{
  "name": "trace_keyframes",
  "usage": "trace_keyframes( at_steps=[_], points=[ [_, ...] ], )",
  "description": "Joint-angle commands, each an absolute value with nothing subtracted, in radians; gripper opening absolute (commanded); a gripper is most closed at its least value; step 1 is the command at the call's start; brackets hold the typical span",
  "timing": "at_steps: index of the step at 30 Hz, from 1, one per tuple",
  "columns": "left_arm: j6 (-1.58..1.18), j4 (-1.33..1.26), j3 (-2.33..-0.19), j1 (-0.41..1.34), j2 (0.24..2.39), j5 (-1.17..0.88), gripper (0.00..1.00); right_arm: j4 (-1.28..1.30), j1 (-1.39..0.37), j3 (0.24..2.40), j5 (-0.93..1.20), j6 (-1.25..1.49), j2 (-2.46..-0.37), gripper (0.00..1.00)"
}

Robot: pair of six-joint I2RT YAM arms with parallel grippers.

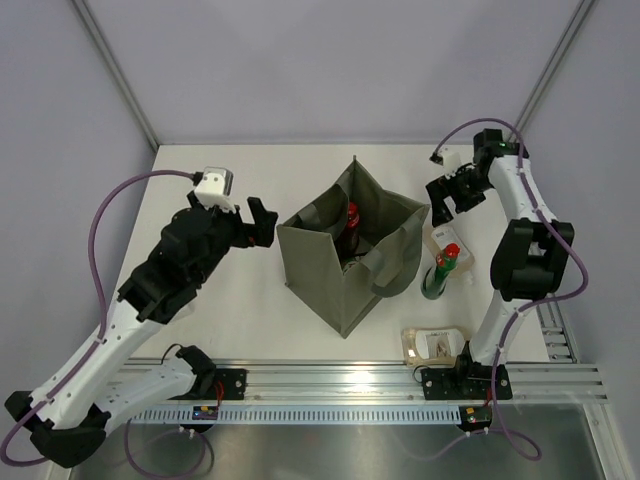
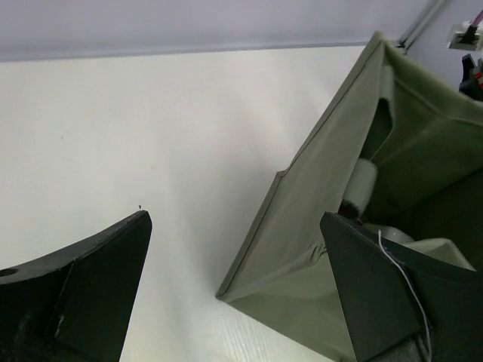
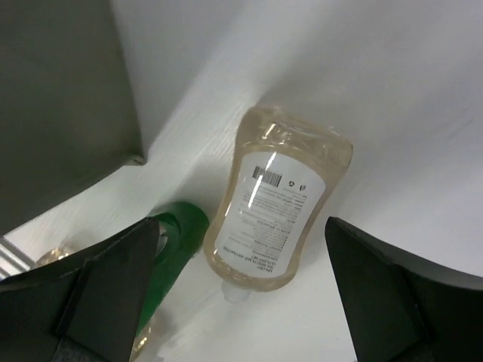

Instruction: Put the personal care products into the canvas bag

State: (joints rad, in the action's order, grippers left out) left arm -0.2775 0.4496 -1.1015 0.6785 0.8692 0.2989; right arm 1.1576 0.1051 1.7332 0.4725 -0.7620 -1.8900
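The white table [image 1: 250, 320] carries everything. At its middle stands the canvas bag [image 1: 335, 275], upright with its mouth open, one corner turned toward the arm bases. The left gripper [image 1: 262, 222] hangs just beside the bag's left wall, its fingers spread wide with nothing between them. The right gripper [image 1: 443, 200] is also spread wide and empty, held above the table near the bag's right corner.

Inside the bag stands a red-capped dark bottle [image 1: 351, 228], and the left wrist view shows a white bottle with grey cap [image 2: 364, 181] in there too. Outside, on the bag's right, the dark green red-capped bottle [image 1: 440, 272] sits on the table. The beige pouch [image 3: 275, 204] lies flat, label up, just beside it and below the right gripper. A second pale pouch [image 1: 435, 343] lies near the right arm's base.
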Motion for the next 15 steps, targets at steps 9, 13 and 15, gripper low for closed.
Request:
trace_keyframes(
  at_steps=[9,13,15],
  points=[
    [-0.465,0.465,-0.897,0.673,0.684,0.446,0.99,0.974,0.006,1.700,-0.044,-0.440,-2.105,0.99],
    [-0.491,0.465,-0.856,0.672,0.641,0.463,0.99,0.974,0.006,1.649,-0.043,-0.471,-2.102,0.99],
    [-0.503,0.460,-0.841,0.672,0.631,0.465,0.99,0.971,0.006,1.617,-0.057,-0.483,-2.108,0.99]
  ],
)
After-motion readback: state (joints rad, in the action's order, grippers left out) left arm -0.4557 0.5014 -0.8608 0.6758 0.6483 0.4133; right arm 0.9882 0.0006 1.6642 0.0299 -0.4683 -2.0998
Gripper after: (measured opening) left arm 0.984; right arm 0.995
